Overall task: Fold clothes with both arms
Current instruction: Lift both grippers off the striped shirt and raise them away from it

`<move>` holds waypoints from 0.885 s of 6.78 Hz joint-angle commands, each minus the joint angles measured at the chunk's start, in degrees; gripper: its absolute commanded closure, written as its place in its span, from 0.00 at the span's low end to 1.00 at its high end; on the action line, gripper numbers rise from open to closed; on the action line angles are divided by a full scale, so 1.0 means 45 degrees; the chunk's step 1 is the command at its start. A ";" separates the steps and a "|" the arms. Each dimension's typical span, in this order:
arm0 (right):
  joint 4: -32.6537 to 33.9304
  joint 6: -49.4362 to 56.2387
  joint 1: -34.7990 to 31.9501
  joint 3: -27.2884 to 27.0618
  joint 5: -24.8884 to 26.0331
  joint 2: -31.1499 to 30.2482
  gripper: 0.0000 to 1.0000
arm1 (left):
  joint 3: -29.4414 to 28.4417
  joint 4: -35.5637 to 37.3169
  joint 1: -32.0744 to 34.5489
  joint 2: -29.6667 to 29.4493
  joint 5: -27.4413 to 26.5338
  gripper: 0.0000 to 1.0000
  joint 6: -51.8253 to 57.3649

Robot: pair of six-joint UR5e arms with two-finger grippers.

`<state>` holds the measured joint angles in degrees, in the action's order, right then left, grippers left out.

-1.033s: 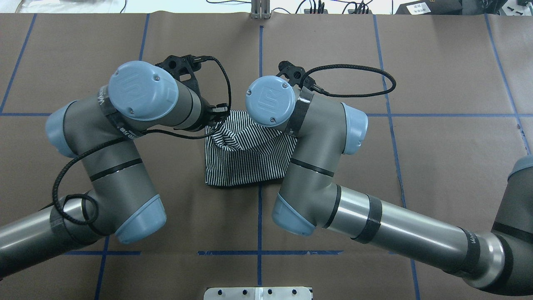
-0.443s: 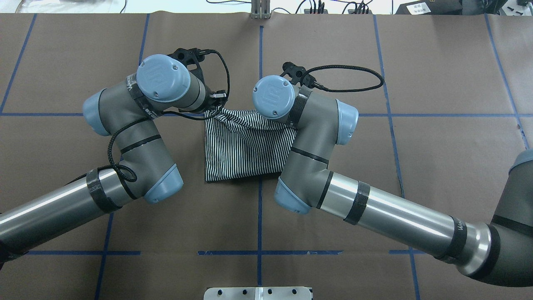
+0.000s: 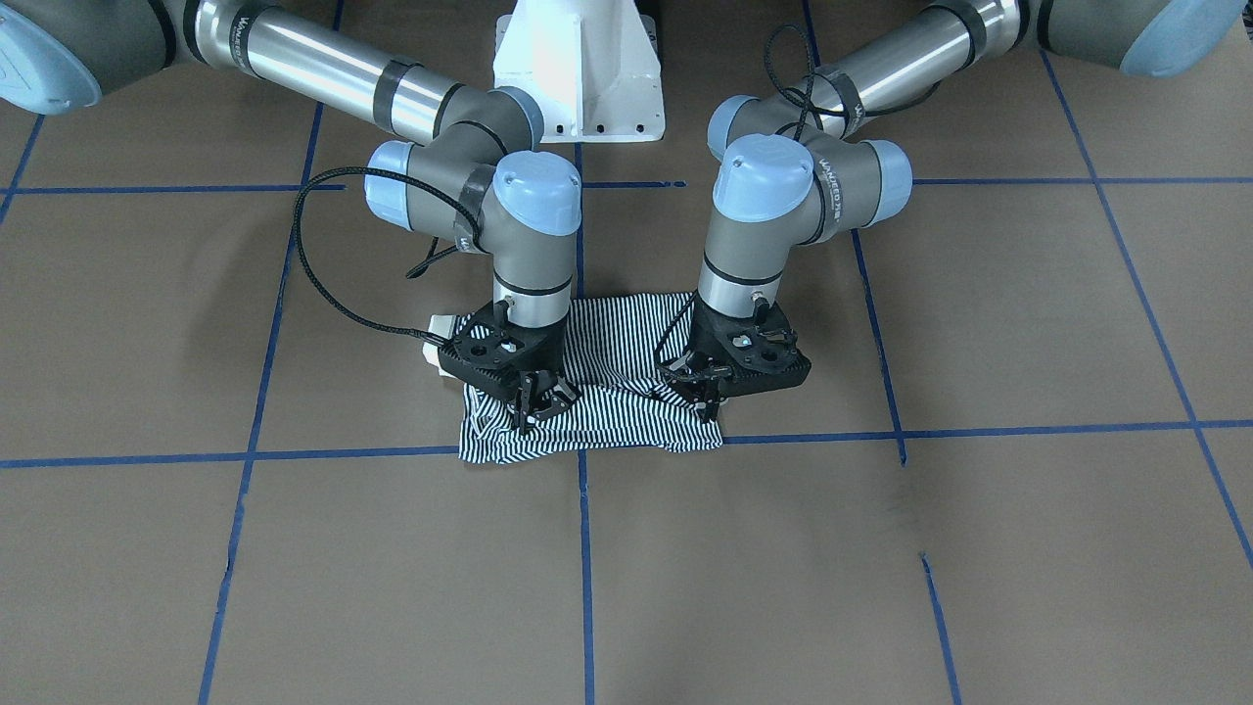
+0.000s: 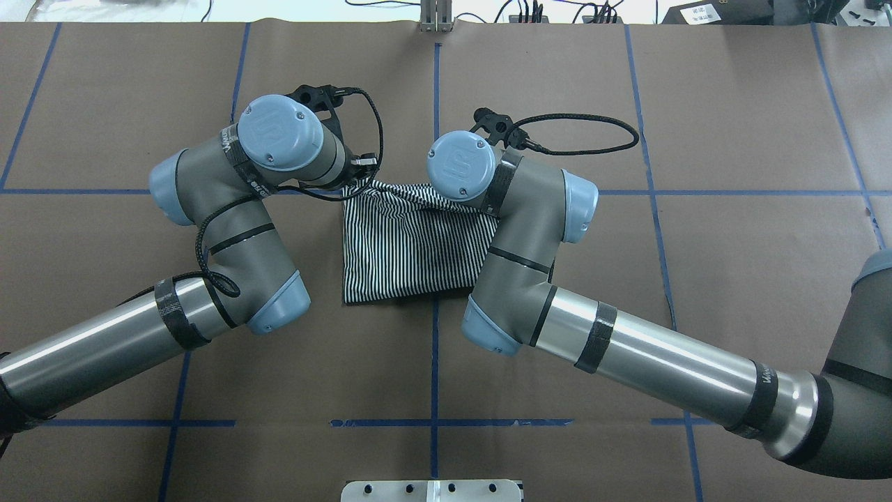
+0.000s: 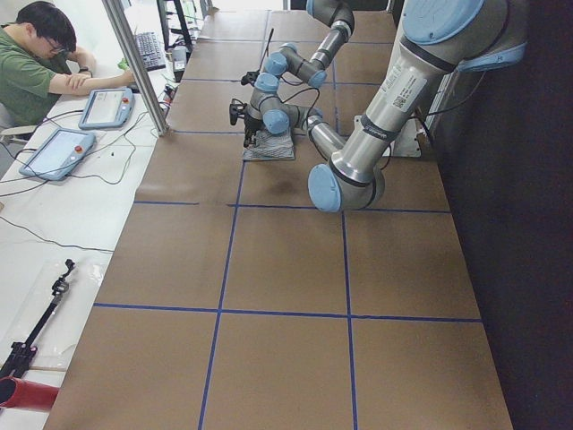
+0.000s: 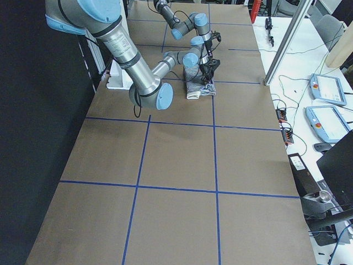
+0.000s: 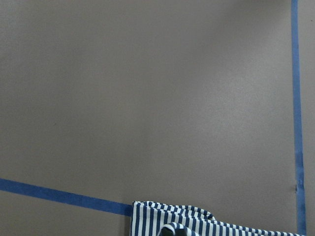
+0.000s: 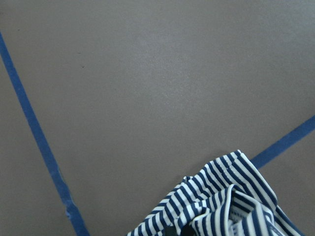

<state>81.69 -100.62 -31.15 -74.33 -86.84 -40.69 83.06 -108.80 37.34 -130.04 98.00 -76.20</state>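
L gripper (image 3: 707, 399) & R gripper (image 3: 533, 401) each pinch bunched edge of folded striped polo shirt (image 4: 411, 244), lying on brown table (image 4: 732, 265) w/ blue tape grid (image 4: 436, 104).

The soft cloth polo shirt (image 3: 617, 338) under my hands is thin navy-and-white stripes. Its plain cream collar (image 3: 434, 345) shows just outside my right gripper (image 3: 536, 401). That and my left gripper (image 3: 701, 395) are black. My jointed metal left arm (image 3: 759, 230) and right arm (image 3: 529, 240) are grey with light-blue caps. Beneath both hands, the paper-covered table (image 3: 294, 548) is brown, crossed by blue tape lines (image 3: 343, 454).
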 commanded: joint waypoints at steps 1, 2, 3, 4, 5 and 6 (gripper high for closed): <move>0.0029 0.1279 -0.0011 -0.0024 0.0019 0.0116 0.01 | 0.0038 -0.0680 0.0255 0.0302 0.0019 0.00 0.2079; 0.0107 0.1673 -0.0185 -0.0121 -0.0251 0.0407 0.00 | 0.0232 -0.0782 0.0798 0.0672 0.0135 0.00 0.2806; 0.0146 0.2992 -0.0284 -0.0354 -0.0776 0.0488 0.00 | 0.0253 -0.0783 0.1616 0.0753 0.0910 0.00 0.4244; 0.0205 0.3566 -0.0246 -0.0685 -0.0917 0.0508 0.00 | 0.0273 -0.0880 0.2185 0.1063 0.1711 0.00 0.5225; 0.0224 0.3959 0.0006 -0.0862 -0.0860 0.0431 0.00 | 0.0254 -0.1152 0.2326 0.1221 0.1738 0.00 0.5428; 0.0205 0.4852 0.0434 -0.0864 -0.0782 0.0411 0.00 | 0.0254 -0.1154 0.2327 0.1223 0.1738 0.00 0.5353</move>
<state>82.62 -82.87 -31.02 -77.77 -90.55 -38.71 84.19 -113.55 47.22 -124.94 105.30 -52.84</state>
